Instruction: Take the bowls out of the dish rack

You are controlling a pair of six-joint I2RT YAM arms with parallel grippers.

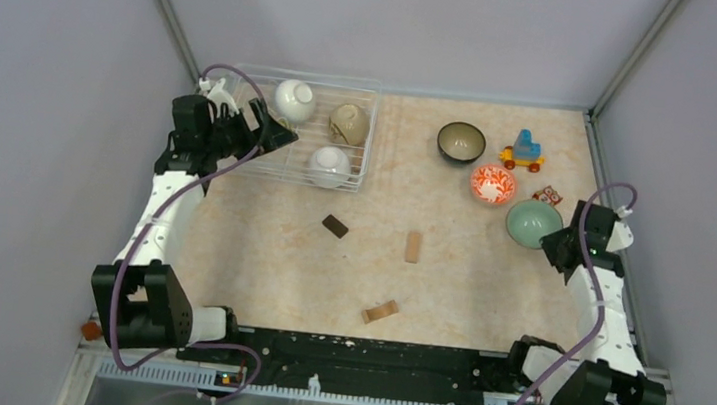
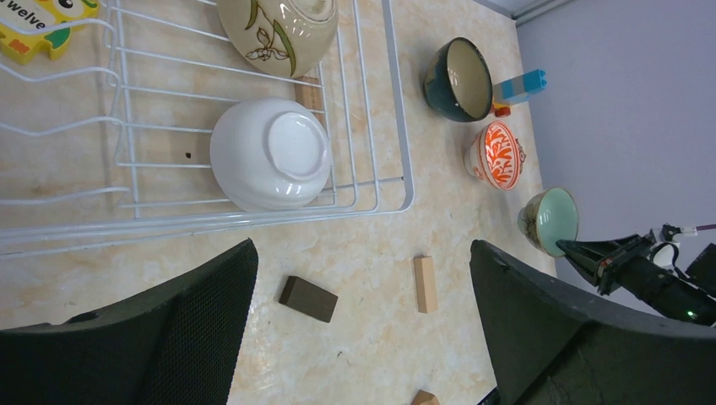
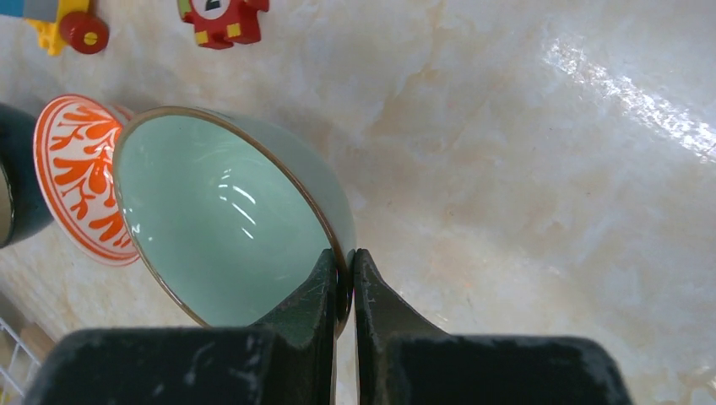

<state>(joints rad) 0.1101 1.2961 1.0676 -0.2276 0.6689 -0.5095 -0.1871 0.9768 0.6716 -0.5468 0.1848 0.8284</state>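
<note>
So the beige marble-look bench point(image 1: 269, 253) has the silver-white wire dish rack point(image 1: 313, 140) far left holding 3 small ceramic bowls point(image 1: 329, 164), right fingers point(image 3: 312, 304) pinching a pale-green ceramic bowl point(image 3: 219, 219) by its rim, left fingers point(image 2: 194, 312) spread wide above the rack.

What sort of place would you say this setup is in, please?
Probably a robotics lab test cell, not a kitchen: plain grey walls with metal corner posts box in a marble-look table, two robot arms are bolted at its near edge, and a toy vehicle sits beside bowls.
</note>
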